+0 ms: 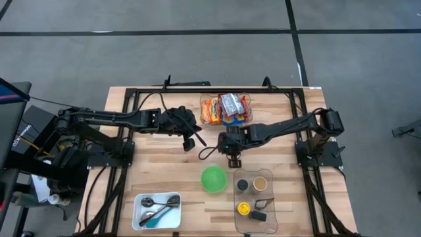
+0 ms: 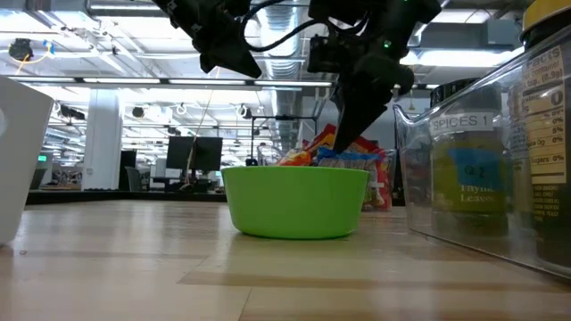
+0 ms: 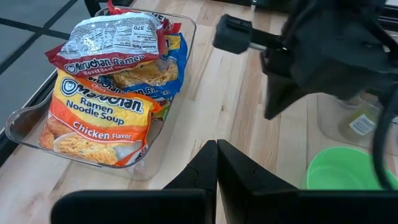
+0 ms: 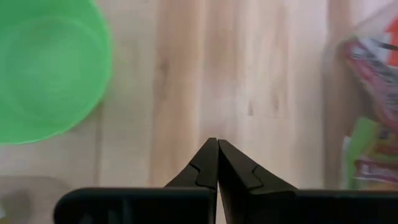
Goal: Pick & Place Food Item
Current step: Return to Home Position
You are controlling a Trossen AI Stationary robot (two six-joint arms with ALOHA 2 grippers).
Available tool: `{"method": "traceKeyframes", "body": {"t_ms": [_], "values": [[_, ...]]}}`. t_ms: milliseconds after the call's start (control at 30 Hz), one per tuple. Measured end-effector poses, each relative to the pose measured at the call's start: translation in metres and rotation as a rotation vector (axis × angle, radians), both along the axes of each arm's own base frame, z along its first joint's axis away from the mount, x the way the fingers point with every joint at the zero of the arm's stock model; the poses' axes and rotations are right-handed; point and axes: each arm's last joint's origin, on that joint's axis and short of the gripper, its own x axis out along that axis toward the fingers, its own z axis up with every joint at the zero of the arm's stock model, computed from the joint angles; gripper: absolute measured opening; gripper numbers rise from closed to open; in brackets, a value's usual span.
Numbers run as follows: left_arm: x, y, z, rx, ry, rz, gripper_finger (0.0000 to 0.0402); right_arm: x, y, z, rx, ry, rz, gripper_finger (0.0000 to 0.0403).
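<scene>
Several ramen noodle packets (image 1: 227, 107) (image 3: 102, 99) lie stacked in a clear tray (image 3: 25, 127) at the table's far middle. A green bowl (image 1: 213, 178) (image 2: 295, 201) (image 4: 46, 68) stands on the table nearer the front. My left gripper (image 1: 189, 141) (image 3: 217, 149) hangs shut above the wood, left of the tray, holding nothing. My right gripper (image 1: 234, 160) (image 4: 217, 146) is shut and empty, pointing steeply down over bare wood between the tray and the bowl.
A clear bin (image 1: 255, 197) with spice jars stands at the front right, right of the bowl. A white tray (image 1: 156, 209) with spoons sits at the front left. Bare wood lies between the bowl and the noodle tray.
</scene>
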Motion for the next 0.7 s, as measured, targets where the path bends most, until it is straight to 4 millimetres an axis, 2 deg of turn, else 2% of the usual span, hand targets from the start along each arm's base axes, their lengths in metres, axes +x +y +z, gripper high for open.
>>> {"method": "traceKeyframes", "body": {"t_ms": [233,400,600,700], "values": [[0.001,0.000,0.002,0.001,-0.022,0.001,0.0003,0.003,0.004,0.001,0.018,-0.037,0.011,0.0000],[0.005,0.000,0.008,0.005,-0.098,0.000,0.0002,0.005,0.004,0.002,0.063,-0.067,-0.092,0.0000],[0.009,0.000,0.013,0.010,-0.166,-0.002,0.0003,0.008,0.004,0.004,0.090,-0.108,-0.126,0.0000],[0.009,0.001,0.015,0.030,-0.178,-0.012,0.0005,0.009,0.006,0.005,0.069,-0.116,-0.070,0.0000]]}}
